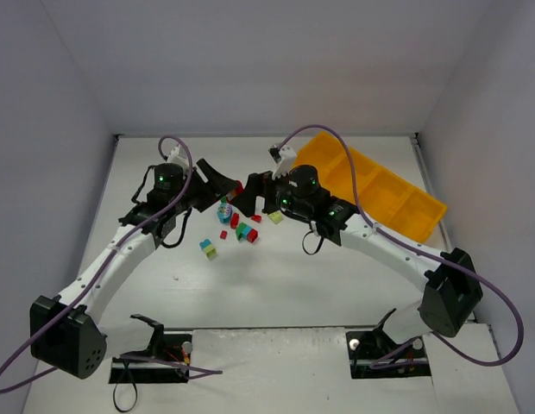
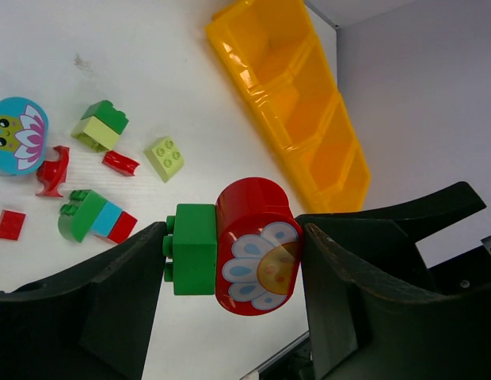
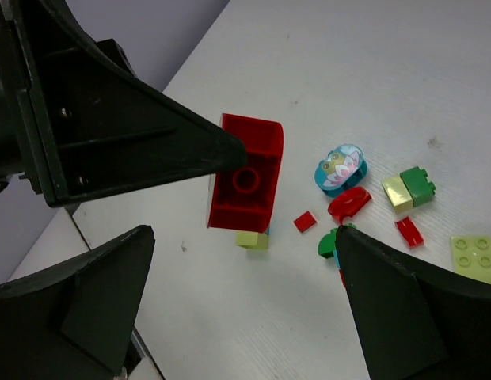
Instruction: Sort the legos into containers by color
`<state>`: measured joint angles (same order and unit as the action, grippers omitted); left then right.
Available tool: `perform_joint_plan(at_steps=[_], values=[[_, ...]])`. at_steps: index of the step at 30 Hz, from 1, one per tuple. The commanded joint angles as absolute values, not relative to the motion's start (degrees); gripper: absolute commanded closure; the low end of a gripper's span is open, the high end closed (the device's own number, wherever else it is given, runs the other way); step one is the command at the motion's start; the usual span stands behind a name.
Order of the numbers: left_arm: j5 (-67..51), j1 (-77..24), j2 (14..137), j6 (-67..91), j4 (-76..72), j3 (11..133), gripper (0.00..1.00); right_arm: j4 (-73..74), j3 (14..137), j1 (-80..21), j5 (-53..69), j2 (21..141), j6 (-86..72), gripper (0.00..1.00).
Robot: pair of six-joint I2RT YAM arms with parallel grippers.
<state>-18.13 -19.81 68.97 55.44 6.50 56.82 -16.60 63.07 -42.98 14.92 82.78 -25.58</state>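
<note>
Clamping a red, flower-printed lego point(image 2: 257, 245) with a dark green brick point(image 2: 194, 249) attached, the left fingers point(image 2: 111, 293) hold it left of the orange tray point(image 2: 253, 95). Right fingers point(image 3: 404, 309) gape wide, seemingly empty, above scattered legos point(image 3: 412, 190).

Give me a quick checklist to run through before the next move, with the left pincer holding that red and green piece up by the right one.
1. Grip of the left pincer on the red flower brick: ok, the piece is clamped between both fingers.
2. Held piece is one colour: not ok, a green brick is stuck to the red one's side.
3. Opening of the right pincer: ok, fingers spread wide.
4. Right pincer lined up on the green brick: cannot tell, its camera shows only the red brick's underside.
5. Space in the tray: ok, the compartments in view hold nothing.
</note>
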Motion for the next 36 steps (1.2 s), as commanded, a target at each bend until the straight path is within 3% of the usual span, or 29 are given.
perform_joint_plan(at_steps=[1, 9, 18, 26, 36], values=[[-16.4, -20.6, 66.2, 58.4, 1.0, 59.2, 0.53, -22.8, 66.7, -44.3, 10.7, 82.9, -25.8, 0.05], [-14.2, -22.3, 64.2, 58.5, 2.0, 59.2, 0.53, -22.9, 67.1, -46.0, 7.1, 83.2, -24.8, 0.17], [-11.7, -24.5, 63.9, 58.4, 3.4, 59.3, 0.53, -23.3, 67.8, -46.8, 6.5, 83.2, -23.4, 0.44], [-11.1, -25.8, 64.7, 58.4, 3.3, 59.7, 0.53, -24.9, 67.1, -47.0, 6.8, 82.9, -23.1, 0.52], [-11.3, -25.9, 65.4, 57.7, 3.0, 60.1, 0.53, -26.3, 66.8, -46.9, 10.1, 83.9, -23.8, 0.53]])
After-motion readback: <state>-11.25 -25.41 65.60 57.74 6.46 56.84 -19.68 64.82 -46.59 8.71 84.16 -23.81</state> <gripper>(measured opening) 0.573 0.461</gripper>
